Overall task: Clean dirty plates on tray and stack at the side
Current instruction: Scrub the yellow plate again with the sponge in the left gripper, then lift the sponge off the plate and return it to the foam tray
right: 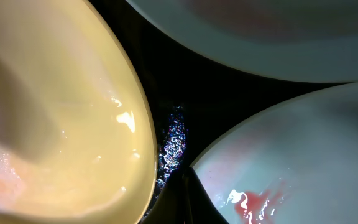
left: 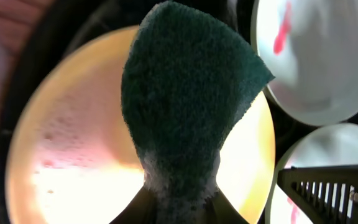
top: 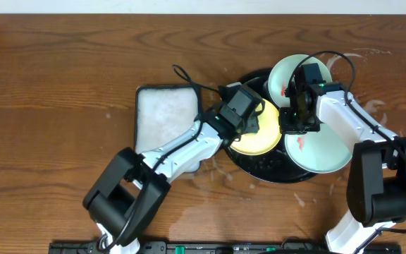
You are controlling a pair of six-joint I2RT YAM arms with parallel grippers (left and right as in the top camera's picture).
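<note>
Three plates lie on the black tray (top: pixel 258 171). The yellow plate (top: pixel 256 137) takes the tray's left half and looks wet and foamy. One mint plate (top: pixel 287 70) sits at the tray's far edge and the other mint plate (top: pixel 323 152) on its right side; both carry red smears. My left claw (left: pixel 182 199) is clenched on a dark green sponge (left: pixel 185 106), which hangs over the yellow plate; I cannot tell whether it touches. My right claw (top: pixel 296 116) is clenched on nothing, low over the tray's middle, in the gap between the three plates. A white foam-filled tray (top: pixel 164 116) rests on the tabletop (top: pixel 62 85), just beside the black tray's left rim.
</note>
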